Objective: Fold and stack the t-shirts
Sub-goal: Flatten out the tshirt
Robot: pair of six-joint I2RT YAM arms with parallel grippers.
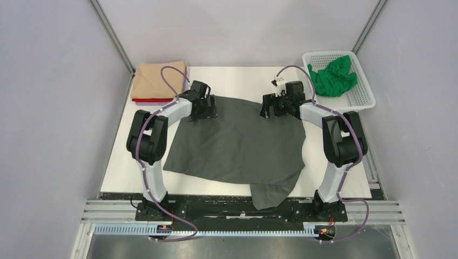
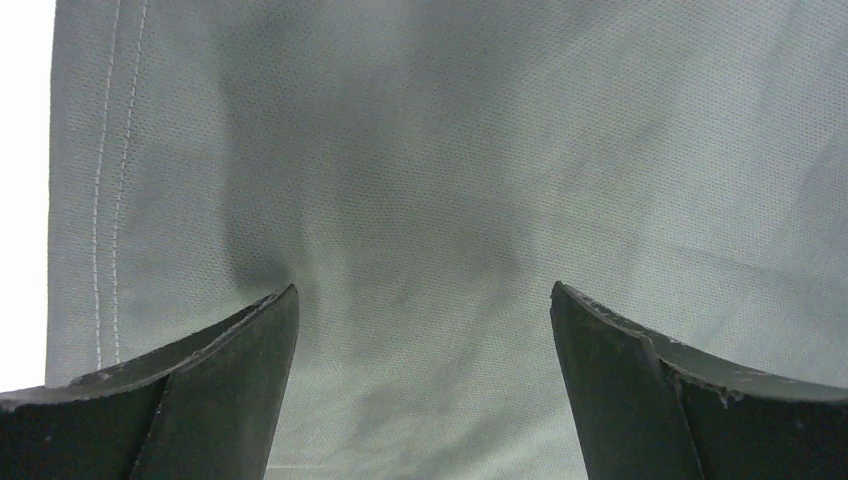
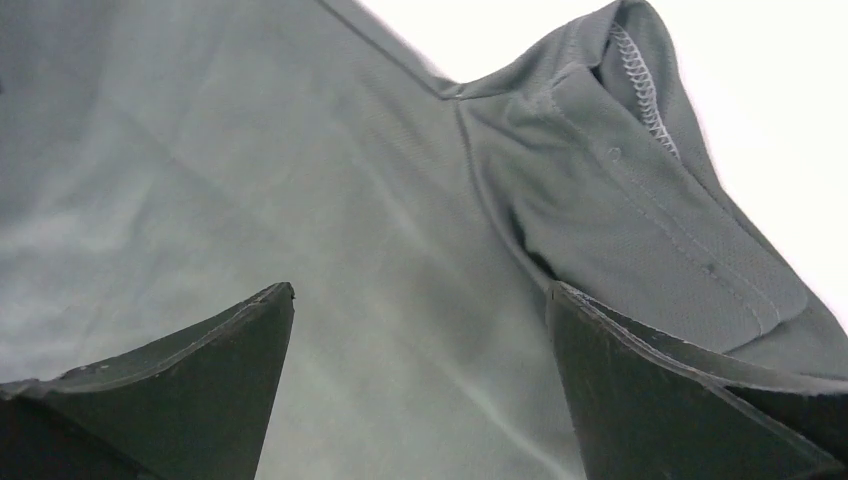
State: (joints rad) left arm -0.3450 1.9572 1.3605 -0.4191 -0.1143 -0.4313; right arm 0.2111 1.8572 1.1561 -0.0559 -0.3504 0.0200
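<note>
Left gripper (image 2: 424,330) spread wide, right gripper (image 3: 420,330) spread wide, both over dark grey t-shirt (image 1: 237,145)

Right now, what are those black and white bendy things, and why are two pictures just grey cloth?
They are two robot arms with two-finger pinchers. The wide picture looks down from above. The two close-ups come from cameras on the wrists, looking past the fingers. On the white table lies a spread dark grey t-shirt. Far left, a folded tan t-shirt sits on a red t-shirt. A green t-shirt is crumpled in the white basket. The left gripper and right gripper are open over the grey shirt, holding nothing.
</note>
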